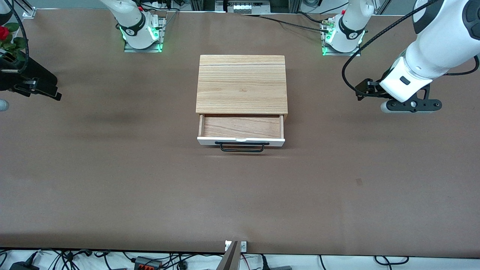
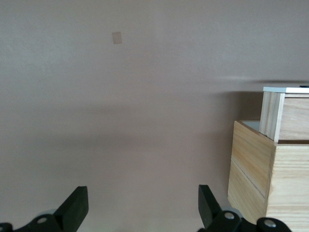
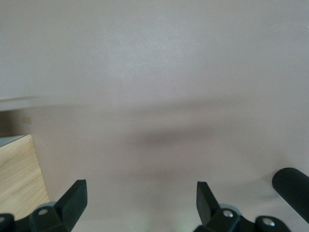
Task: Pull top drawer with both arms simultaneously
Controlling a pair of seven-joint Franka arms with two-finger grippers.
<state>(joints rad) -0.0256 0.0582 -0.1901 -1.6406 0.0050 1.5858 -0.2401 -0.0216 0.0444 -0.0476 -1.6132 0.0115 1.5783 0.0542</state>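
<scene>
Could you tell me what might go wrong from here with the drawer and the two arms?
1. The top drawer already sits partly out of the wooden cabinet; pulling much more could slide it out completely.
2. The black handle is narrow, so two grippers reaching it together might collide.
3. The left gripper and right gripper, both open, hang over bare table near opposite ends, so unequal approaches could skew the light cabinet.

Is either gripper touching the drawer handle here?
Apart. The front view shows the left gripper and right gripper over bare table at either end, away from the handle.
</scene>
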